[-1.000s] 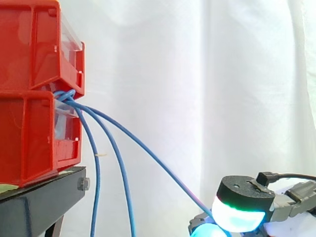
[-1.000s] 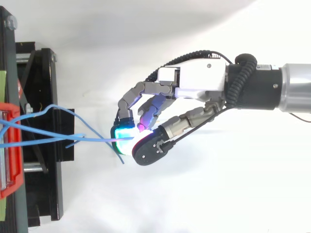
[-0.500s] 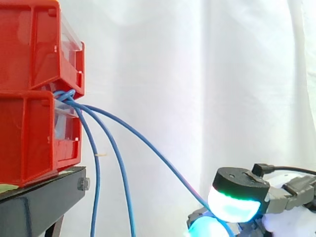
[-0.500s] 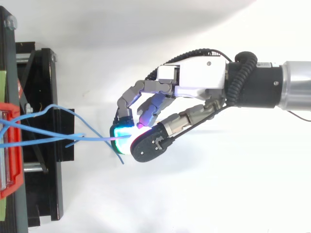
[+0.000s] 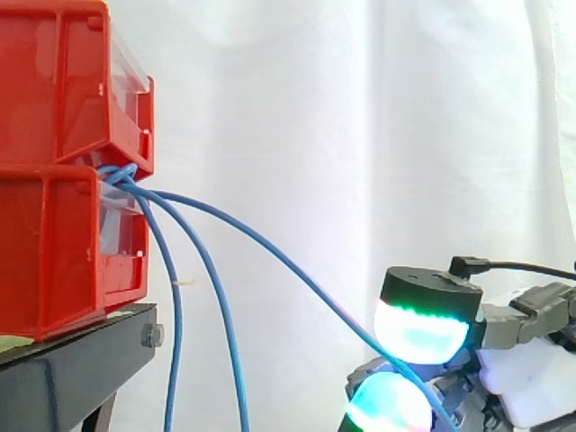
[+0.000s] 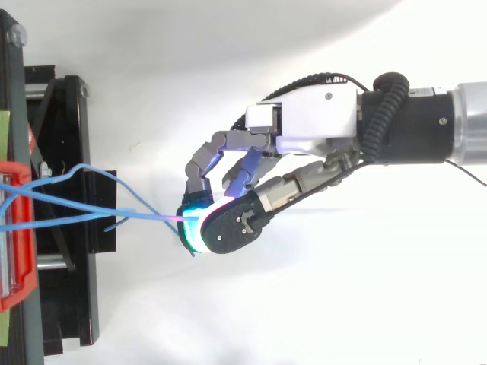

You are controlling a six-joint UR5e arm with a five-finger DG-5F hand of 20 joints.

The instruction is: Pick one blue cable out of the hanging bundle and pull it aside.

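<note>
The robot hand (image 6: pixel 312 125) has tightened its pinch on 1 blue cable (image 5: pixel 297 275) and risen, keeping it right of the other 2 cables (image 5: pixel 177 315)

Red bins (image 5: pixel 54 99): no legible print
Black stand (image 6: pixel 76 266): no legible marks
Pale green strip (image 6: pixel 3 129) at stand's edge: too small to read
Hand (image 6: pixel 312 122) shell: no legible print

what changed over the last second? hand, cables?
The robot's hand, shut on one thin blue cable, rose and edged toward the stacked red plastic bins in the side view; that cable bows slightly more. Nothing newly grasped or released. The two other hanging blue cables, bins and black metal stand stayed put.
</note>
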